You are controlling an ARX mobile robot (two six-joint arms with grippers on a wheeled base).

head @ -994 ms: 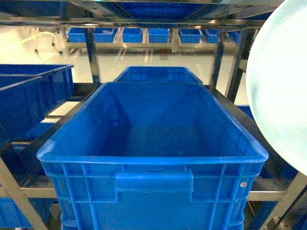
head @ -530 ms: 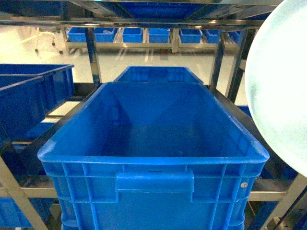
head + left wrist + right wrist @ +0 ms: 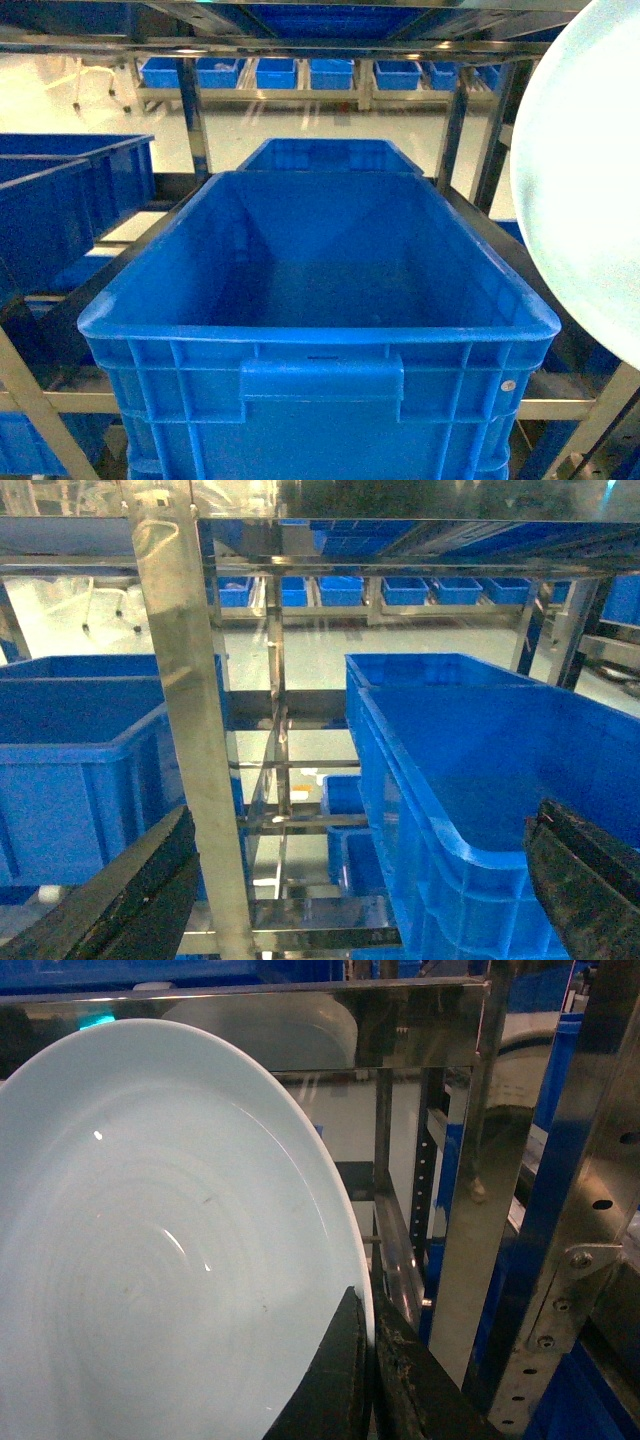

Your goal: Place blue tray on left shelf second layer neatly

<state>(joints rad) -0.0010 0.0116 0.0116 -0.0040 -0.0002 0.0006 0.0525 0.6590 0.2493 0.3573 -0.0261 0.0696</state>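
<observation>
Right end effector (image 3: 368,1380): its two dark fingers are closed tight on the rim of the round, pale sky-blue glossy plastic tray (image 3: 150,1250), one finger on each face of the rim. The tray is held on edge, near upright, off any surface. In the head view the tray (image 3: 585,180) fills the right border, beside and above the right wall of the crate in front.

Left end effector (image 3: 360,880): only two dark finger tips show at the lower corners of its wrist view, set wide apart with nothing between them.

Directly ahead, a large deep dark-blue rectangular plastic crate (image 3: 318,390) sits on a tier of the grey stainless-steel rack (image 3: 40,400); its interior holds nothing. A second blue crate (image 3: 330,155) stands just behind it. To the left, further dark-blue crates (image 3: 60,200) occupy the neighbouring bay, separated by a slim polished steel upright (image 3: 190,730).

Beyond the rack, a row of small blue bins (image 3: 300,72) lines a far shelf across a pale floor (image 3: 300,125).
</observation>
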